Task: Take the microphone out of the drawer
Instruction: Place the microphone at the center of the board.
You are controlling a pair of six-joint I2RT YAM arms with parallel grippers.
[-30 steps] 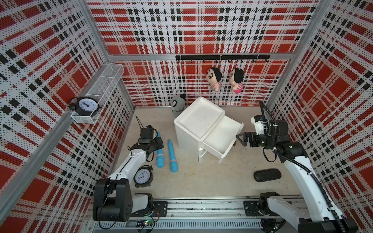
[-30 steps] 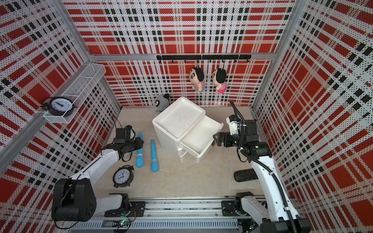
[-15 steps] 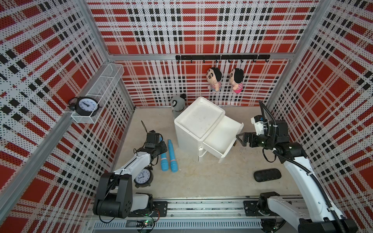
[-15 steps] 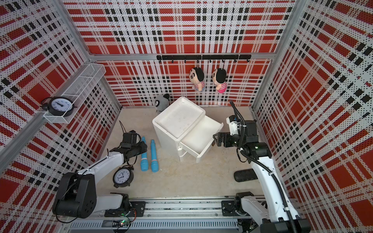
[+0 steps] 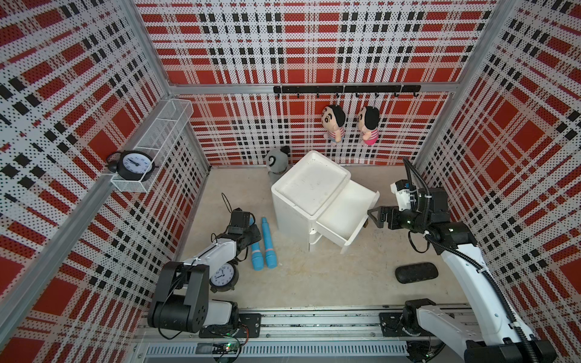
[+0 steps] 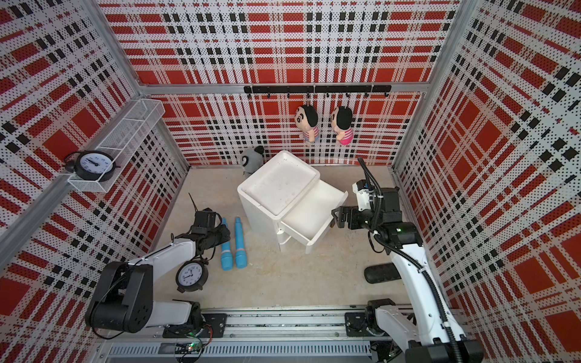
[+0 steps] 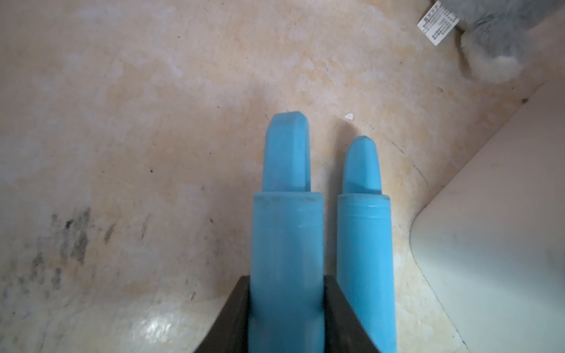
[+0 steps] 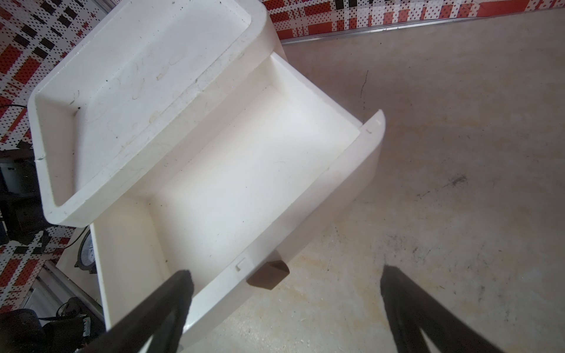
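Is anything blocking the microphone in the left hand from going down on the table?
Nothing visible does. The left hand grips the microphone; bare table lies beneath, and a second microphone lies beside it.

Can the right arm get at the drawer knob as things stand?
Probably yes. The right gripper is open and faces the drawer front; the knob sits just ahead, in line with the gap between its fingers, with nothing in between.
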